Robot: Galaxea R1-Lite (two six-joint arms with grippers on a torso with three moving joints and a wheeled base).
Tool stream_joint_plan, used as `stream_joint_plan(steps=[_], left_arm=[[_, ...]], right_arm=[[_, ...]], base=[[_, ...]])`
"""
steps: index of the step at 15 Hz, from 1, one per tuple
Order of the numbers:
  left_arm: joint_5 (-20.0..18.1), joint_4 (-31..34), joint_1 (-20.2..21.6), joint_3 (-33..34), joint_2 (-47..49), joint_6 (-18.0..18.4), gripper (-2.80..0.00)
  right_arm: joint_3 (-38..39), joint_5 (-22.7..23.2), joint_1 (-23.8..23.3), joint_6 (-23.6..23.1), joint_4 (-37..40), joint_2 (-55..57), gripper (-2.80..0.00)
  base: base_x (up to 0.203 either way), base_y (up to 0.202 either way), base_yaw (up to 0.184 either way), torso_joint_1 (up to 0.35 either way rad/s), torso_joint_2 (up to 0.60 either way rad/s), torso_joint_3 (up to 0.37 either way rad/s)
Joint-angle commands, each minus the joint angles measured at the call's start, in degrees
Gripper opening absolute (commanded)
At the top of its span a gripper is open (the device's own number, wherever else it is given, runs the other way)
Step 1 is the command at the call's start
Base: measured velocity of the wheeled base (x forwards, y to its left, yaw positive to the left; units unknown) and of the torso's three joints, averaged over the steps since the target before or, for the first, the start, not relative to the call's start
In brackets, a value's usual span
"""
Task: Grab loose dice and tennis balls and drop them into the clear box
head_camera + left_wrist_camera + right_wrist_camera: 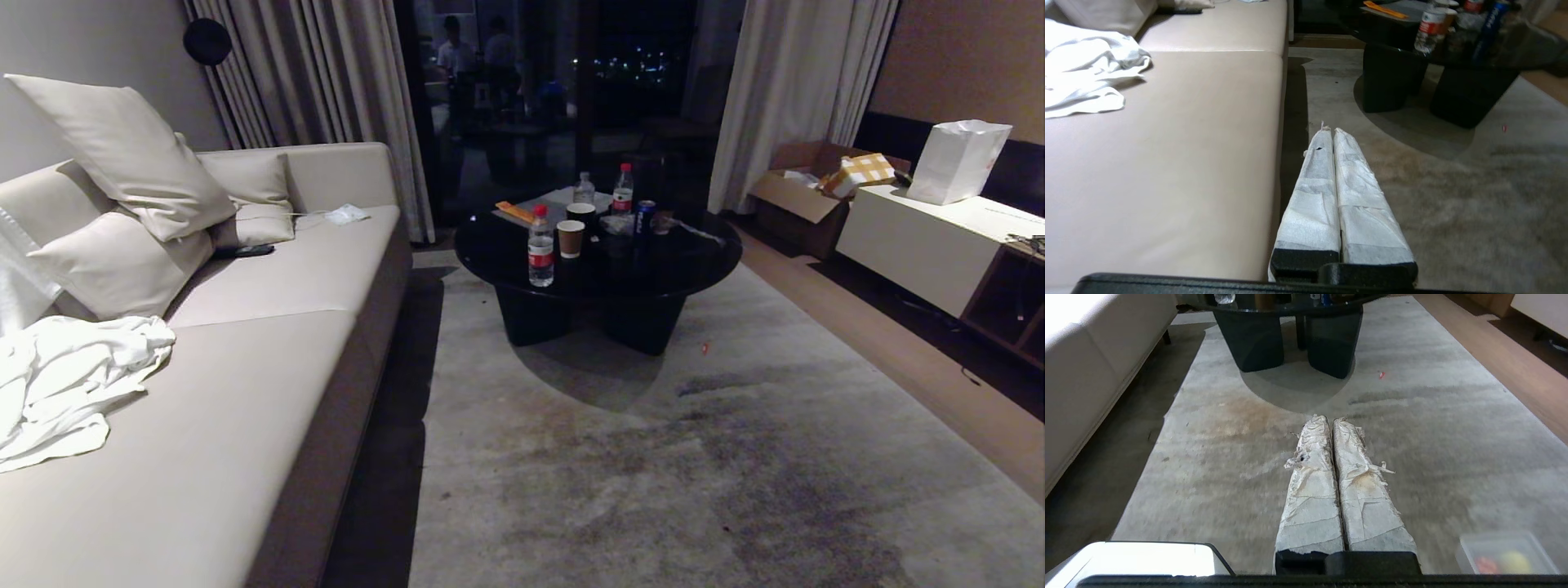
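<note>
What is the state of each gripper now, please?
Left gripper: closed, holding nothing, beside the beige leather sofa.
Right gripper: closed, holding nothing, over the grey rug.

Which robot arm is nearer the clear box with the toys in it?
Probably the right. Only the right wrist view shows the clear box, on the rug close beside the right gripper, which is shut. The left gripper, also shut, faces the sofa's edge.

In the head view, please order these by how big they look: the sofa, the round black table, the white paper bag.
1. sofa
2. round black table
3. white paper bag
The sofa is also nearest the camera, which enlarges it.
</note>
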Motion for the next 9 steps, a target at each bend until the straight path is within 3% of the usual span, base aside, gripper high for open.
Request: stream_joint_plan(steps=[1, 9], left_arm=[[-0.37, 0.02, 0.0, 0.09, 0.09, 1.11, -2.8], [-0.37, 0.02, 0.0, 0.09, 0.09, 0.59, -2.8]], right_arm=[[-0.01, 0.04, 0.02, -0.04, 0.04, 0.07, -2.8], [-0.01, 0.09, 0.02, -0.04, 0.04, 0.07, -2.8]], base=[[-0.18, 0.0, 0.001, -0.001, 0.01, 0.005], [-0.184, 0.0, 0.0, 0.0, 0.0, 0.001]])
